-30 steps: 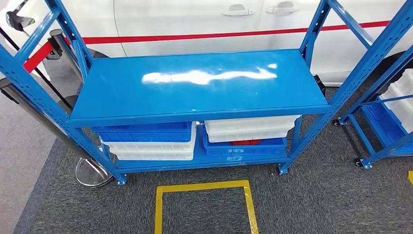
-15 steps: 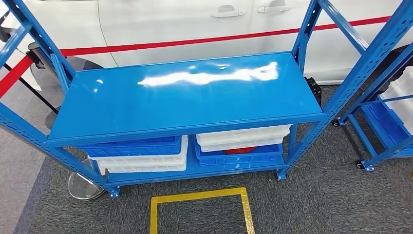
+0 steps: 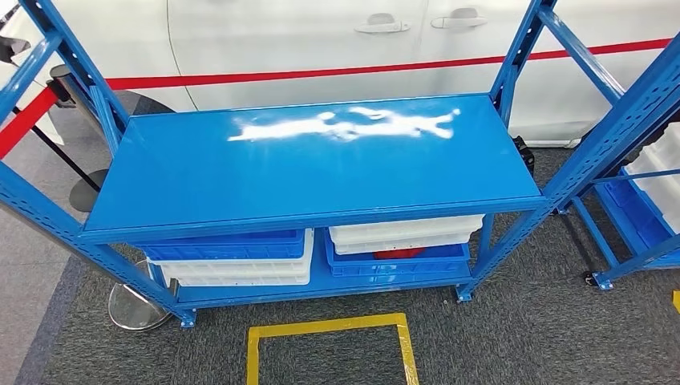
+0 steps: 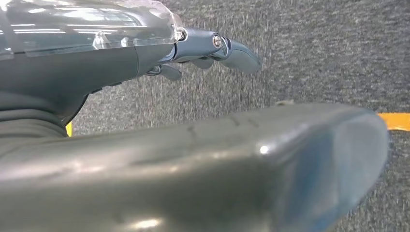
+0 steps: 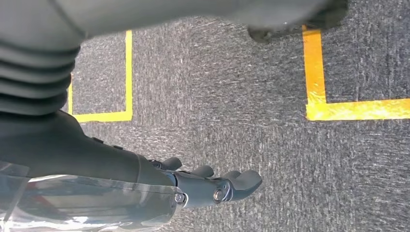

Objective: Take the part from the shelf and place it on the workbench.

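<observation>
A blue shelf rack (image 3: 321,172) stands in front of me in the head view, its upper board bare and glossy. On its lower level sit stacked blue and white bins (image 3: 232,257) on the left and another stack (image 3: 401,241) on the right. A red part (image 3: 405,254) peeks out between the white and blue bins of the right stack. My left hand (image 4: 111,63) hangs over grey carpet with its fingers (image 4: 232,48) stretched out, holding nothing. My right hand (image 5: 193,186) also hangs over the carpet, fingers (image 5: 241,180) apart and empty.
A white car (image 3: 321,40) with a red barrier belt in front of it stands behind the rack. A stanchion base (image 3: 132,309) sits at the rack's left foot. A second blue rack (image 3: 641,200) with white bins stands at right. Yellow tape (image 3: 329,327) marks a square on the carpet.
The head view has swung a little sideways and back, so the whole scene shifted in the picture. Nothing on the rack has moved.
</observation>
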`<state>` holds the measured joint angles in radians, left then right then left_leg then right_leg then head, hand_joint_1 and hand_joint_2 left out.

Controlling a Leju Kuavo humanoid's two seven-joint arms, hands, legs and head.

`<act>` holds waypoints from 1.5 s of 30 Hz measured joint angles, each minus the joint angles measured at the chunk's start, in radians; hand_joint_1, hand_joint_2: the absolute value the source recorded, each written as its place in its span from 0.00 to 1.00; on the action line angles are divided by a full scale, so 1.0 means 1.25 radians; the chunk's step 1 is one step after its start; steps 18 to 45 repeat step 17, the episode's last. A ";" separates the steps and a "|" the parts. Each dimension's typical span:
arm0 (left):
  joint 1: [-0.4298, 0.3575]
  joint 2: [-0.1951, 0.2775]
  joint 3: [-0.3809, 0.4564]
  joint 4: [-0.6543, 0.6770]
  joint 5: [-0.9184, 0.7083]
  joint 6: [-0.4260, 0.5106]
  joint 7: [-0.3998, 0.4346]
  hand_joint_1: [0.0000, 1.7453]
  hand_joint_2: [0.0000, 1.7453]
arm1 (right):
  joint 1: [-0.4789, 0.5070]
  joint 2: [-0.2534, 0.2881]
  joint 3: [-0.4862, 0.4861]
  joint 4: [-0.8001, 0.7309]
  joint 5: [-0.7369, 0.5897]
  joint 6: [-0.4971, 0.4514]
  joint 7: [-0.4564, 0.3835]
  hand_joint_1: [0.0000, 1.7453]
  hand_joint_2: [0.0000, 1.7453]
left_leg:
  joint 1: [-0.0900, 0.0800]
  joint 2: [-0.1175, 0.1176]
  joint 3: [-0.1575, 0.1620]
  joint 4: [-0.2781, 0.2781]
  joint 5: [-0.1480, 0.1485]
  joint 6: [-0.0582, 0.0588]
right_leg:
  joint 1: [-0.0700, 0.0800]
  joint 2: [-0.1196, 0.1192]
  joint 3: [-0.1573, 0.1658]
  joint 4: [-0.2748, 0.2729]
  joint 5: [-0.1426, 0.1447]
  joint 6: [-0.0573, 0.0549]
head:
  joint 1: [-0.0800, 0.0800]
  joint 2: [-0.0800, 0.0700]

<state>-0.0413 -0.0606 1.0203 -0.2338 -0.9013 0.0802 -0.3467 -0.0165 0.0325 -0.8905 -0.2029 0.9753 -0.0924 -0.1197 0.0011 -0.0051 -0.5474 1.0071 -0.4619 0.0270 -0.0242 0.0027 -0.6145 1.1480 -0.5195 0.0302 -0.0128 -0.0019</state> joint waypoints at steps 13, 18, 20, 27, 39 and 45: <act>-0.003 -0.003 0.013 0.000 -0.016 0.016 0.011 0.00 0.75 | -0.003 0.007 -0.017 0.000 0.009 0.002 0.031 0.00 1.00 | -0.007 -0.001 0.000 0.006 -0.013 -0.006 | 0.003 0.003 0.034 -0.081 0.024 -0.024 | -0.002 0.000; -0.003 -0.003 0.014 0.000 -0.017 0.018 0.011 0.00 1.00 | -0.004 0.007 -0.020 0.000 0.014 0.000 0.031 0.00 1.00 | -0.006 -0.002 0.001 0.004 -0.013 -0.017 | 0.003 0.003 0.034 -0.080 0.023 -0.025 | -0.002 0.000; -0.003 -0.003 0.014 0.000 -0.017 0.018 0.011 0.00 1.00 | -0.004 0.007 -0.020 0.000 0.014 0.000 0.031 0.00 1.00 | -0.006 -0.002 0.001 0.004 -0.013 -0.017 | 0.003 0.003 0.034 -0.080 0.023 -0.025 | -0.002 0.000; -0.003 -0.003 0.014 0.000 -0.017 0.018 0.011 0.00 1.00 | -0.004 0.007 -0.020 0.000 0.014 0.000 0.031 0.00 1.00 | -0.006 -0.002 0.001 0.004 -0.013 -0.017 | 0.003 0.003 0.034 -0.080 0.023 -0.025 | -0.002 0.000; -0.003 -0.003 0.014 0.000 -0.017 0.018 0.011 0.00 1.00 | -0.004 0.007 -0.020 0.000 0.014 0.000 0.031 0.00 1.00 | -0.006 -0.002 0.001 0.004 -0.013 -0.017 | 0.003 0.003 0.034 -0.080 0.023 -0.025 | -0.002 0.000; -0.003 -0.003 0.014 0.000 -0.017 0.018 0.011 0.00 1.00 | -0.004 0.007 -0.020 0.000 0.014 0.000 0.031 0.00 1.00 | -0.006 -0.002 0.001 0.004 -0.013 -0.017 | 0.003 0.003 0.034 -0.080 0.023 -0.025 | -0.002 0.000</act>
